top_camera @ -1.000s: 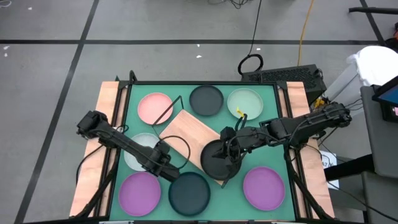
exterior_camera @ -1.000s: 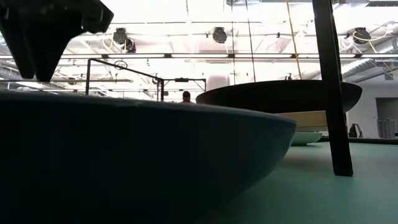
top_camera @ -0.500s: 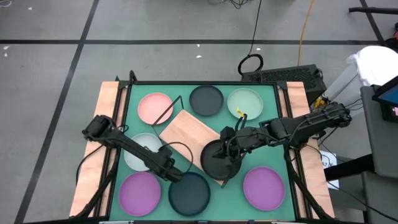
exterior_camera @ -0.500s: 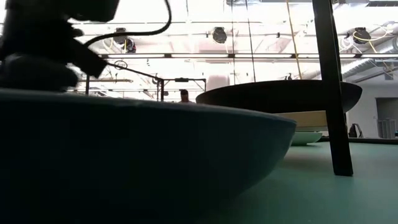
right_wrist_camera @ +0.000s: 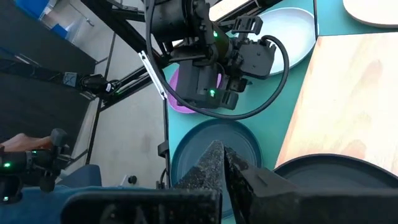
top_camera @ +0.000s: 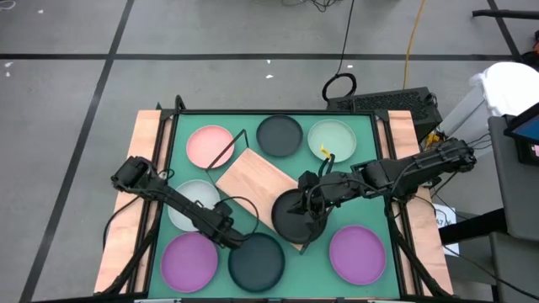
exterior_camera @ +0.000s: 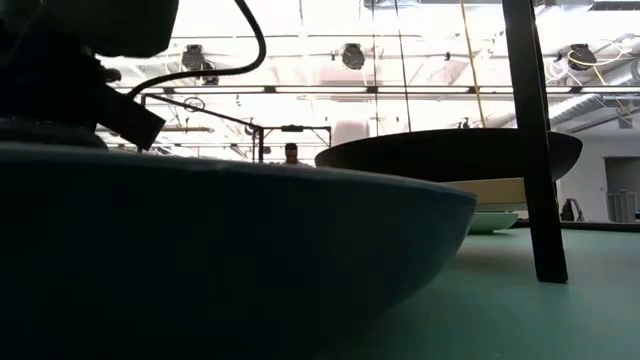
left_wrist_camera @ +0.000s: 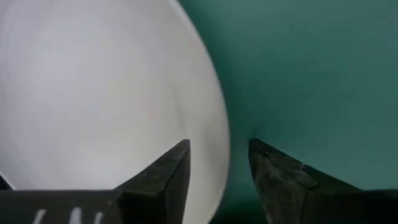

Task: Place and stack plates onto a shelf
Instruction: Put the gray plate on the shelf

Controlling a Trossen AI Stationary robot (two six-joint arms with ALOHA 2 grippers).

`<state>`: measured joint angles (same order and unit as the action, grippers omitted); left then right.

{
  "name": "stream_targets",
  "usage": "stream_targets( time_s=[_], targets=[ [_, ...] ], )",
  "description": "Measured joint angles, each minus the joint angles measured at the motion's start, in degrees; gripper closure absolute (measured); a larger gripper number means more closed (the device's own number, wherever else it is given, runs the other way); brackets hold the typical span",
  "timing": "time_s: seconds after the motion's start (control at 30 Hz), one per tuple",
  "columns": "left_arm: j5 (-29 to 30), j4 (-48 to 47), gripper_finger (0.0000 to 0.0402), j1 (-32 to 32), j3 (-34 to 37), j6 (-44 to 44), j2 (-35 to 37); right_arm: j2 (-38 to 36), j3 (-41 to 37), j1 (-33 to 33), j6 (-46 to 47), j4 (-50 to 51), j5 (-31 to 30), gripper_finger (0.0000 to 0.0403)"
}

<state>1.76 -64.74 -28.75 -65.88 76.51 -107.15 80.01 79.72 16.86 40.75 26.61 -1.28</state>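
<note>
My left gripper (left_wrist_camera: 219, 168) points down at the near-right rim of a pale grey-green plate (top_camera: 190, 202), which lies flat on the green mat. It is open, with one finger (left_wrist_camera: 166, 177) over the plate's inside and the other (left_wrist_camera: 273, 180) over the mat, the rim (left_wrist_camera: 225, 146) between them. My right gripper (right_wrist_camera: 222, 163) hangs shut and empty above a black plate (top_camera: 290, 217). That plate rests on the near corner of the shelf's wood board (top_camera: 257, 178). In the low view the left gripper (exterior_camera: 70, 90) shows as a dark mass behind a near dark plate (exterior_camera: 200, 260).
Other plates lie flat on the mat: pink (top_camera: 209, 145), dark (top_camera: 279, 135) and pale green (top_camera: 332, 139) along the far side, and purple (top_camera: 189, 259), dark teal (top_camera: 257, 259) and purple (top_camera: 357, 254) along the near side. The shelf's black wire ends (top_camera: 229, 151) stand up from the board.
My left gripper has come down toward the pale plate's rim, drifting slightly toward the dark teal plate, and its wrist has rolled a little. The plates and the shelf lie as before.
</note>
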Motion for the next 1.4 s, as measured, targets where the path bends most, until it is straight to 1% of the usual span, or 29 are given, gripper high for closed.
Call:
stream_targets(
  time_s=[0.2,0.33,0.6,0.8,1.0,1.3,1.4],
  targets=[
    [3.3,0.3,0.0274,0.0,0.2,-2.6,0.0,0.0,0.0,0.0,0.1,0.0,-0.1,0.0403],
    [3.7,1.0,0.0301,0.2,0.2,-4.5,0.0,0.0,0.0,0.0,0.4,0.0,-0.1,0.0403],
    [4.9,1.5,0.0343,0.7,0.2,-4.8,0.0,0.0,0.0,0.0,0.6,-0.1,-0.2,0.0403],
    [4.3,0.7,0.0389,0.9,0.1,-4.6,0.0,0.0,0.0,0.0,0.6,-0.1,-0.3,0.0403],
    [4.0,0.1,0.0391,0.9,-0.4,-5.4,0.0,0.0,0.0,0.0,0.3,0.0,-0.3,0.0403],
    [2.3,-6.0,0.0391,0.9,-5.2,-6.6,0.0,0.0,0.0,0.0,-0.8,0.0,-0.4,0.0403],
    [0.9,-6.6,0.0391,0.9,-6.8,-7.1,0.0,0.0,0.0,0.0,-0.9,0.0,-0.4,0.0403]
  ],
)
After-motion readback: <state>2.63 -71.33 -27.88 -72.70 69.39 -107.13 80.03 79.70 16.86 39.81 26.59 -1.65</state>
